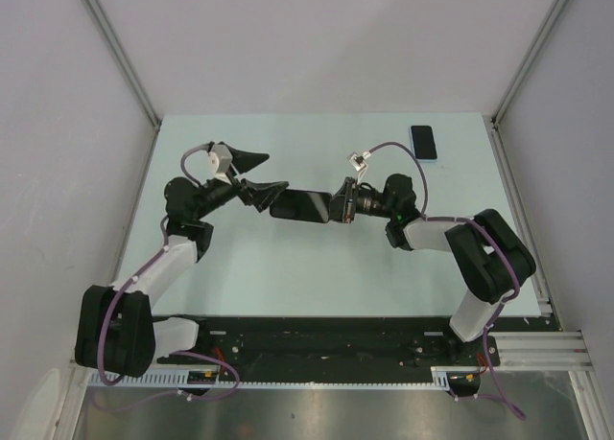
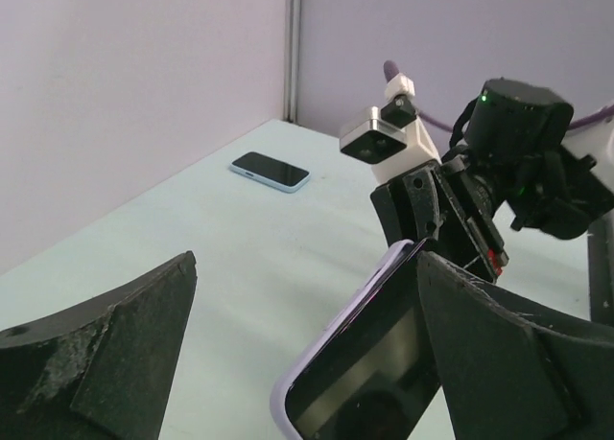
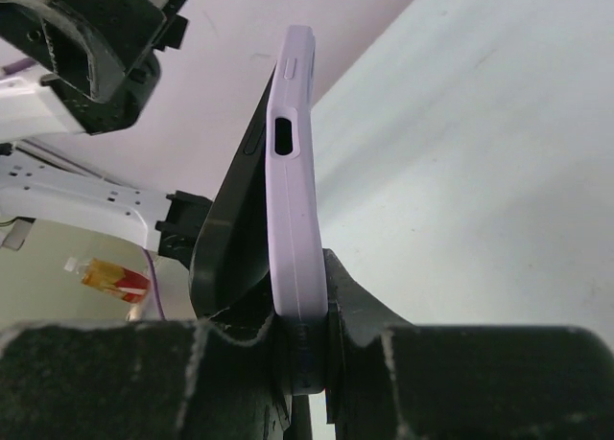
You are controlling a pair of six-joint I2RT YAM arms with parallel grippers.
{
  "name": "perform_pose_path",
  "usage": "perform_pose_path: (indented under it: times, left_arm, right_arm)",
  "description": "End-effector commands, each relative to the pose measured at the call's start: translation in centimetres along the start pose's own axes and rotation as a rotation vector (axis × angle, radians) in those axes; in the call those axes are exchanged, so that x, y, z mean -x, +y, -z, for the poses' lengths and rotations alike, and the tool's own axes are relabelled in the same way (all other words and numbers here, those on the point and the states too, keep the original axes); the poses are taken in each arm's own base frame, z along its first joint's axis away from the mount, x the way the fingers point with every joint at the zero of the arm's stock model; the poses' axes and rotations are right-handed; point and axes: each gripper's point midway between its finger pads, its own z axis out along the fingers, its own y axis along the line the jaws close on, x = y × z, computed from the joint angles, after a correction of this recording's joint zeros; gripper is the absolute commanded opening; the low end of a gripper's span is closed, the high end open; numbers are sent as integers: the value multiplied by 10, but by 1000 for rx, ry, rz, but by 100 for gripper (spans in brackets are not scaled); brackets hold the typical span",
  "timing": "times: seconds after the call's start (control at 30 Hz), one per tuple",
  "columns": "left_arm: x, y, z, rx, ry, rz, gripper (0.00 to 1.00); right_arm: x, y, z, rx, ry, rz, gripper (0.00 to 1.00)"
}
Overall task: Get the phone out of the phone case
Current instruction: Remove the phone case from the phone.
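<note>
One end of the phone case (image 3: 295, 172) clenched in right hand (image 1: 338, 206) — left hand (image 1: 261, 174) splayed beside the other.

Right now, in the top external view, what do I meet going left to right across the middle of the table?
Left gripper, open → cased phone, held off the table → right gripper, clamped on its end → second phone, lying flat toward the far right corner.

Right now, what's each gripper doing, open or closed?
Left gripper: open, gripping nothing.
Right gripper: closed on the lilac phone case.
</note>
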Motion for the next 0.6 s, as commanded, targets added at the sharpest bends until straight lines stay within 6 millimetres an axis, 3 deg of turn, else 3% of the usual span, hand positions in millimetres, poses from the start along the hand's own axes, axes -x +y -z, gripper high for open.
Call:
perform_pose_path:
  times: [0.0, 0.23, 0.57]
  left_arm:
    - [3, -5, -2, -49, 61, -169, 100]
    - [-27, -17, -6, -128, 186, -368, 100]
    - [-97, -69, -13, -295, 381, -523, 100]
  right_arm:
    - [30, 6, 5, -40, -37, 134, 0]
    - [12, -13, 17, -162, 93, 158, 0]
    - [-7, -30, 36, -237, 207, 134, 0]
